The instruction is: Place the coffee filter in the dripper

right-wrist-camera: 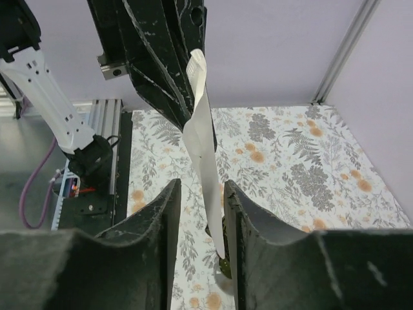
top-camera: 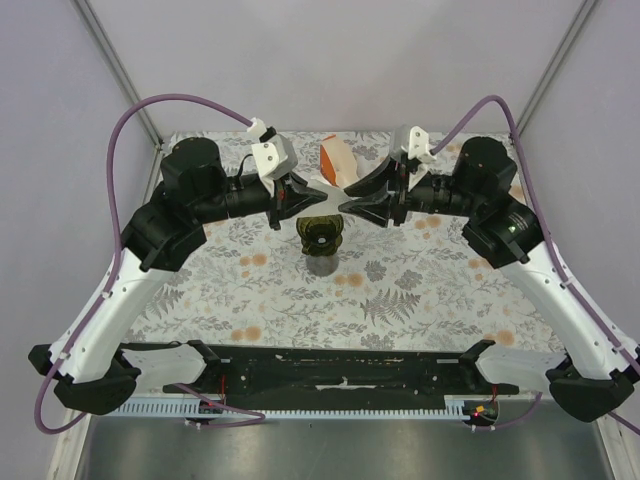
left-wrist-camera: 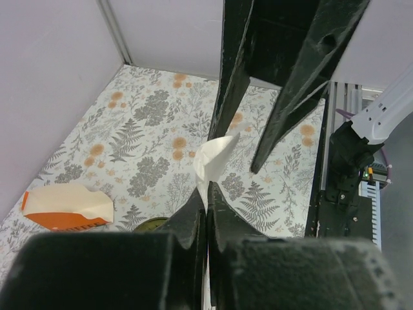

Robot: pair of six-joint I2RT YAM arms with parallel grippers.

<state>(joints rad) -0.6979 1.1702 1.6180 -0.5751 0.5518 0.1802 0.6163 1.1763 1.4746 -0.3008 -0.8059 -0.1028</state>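
My left gripper (left-wrist-camera: 208, 190) is shut on the coffee filter (left-wrist-camera: 215, 157), a thin white paper that sticks out past its fingertips. In the right wrist view the filter (right-wrist-camera: 201, 139) hangs edge-on from the left gripper's fingers (right-wrist-camera: 155, 61), down between the spread jaws of my open right gripper (right-wrist-camera: 202, 187); I cannot tell if it touches them. In the top view both grippers, left (top-camera: 318, 192) and right (top-camera: 345, 200), meet tip to tip just above the dripper (top-camera: 322, 234), a dark green-black funnel on a grey cup (top-camera: 322, 264). The filter shows white between the fingertips there.
The orange-and-cream wedge pack (top-camera: 335, 158) lies on the floral table behind the grippers, also in the left wrist view (left-wrist-camera: 64, 208). Purple walls and metal corner posts (top-camera: 115, 60) close in the back and sides. A black rail (top-camera: 340, 365) runs along the near edge.
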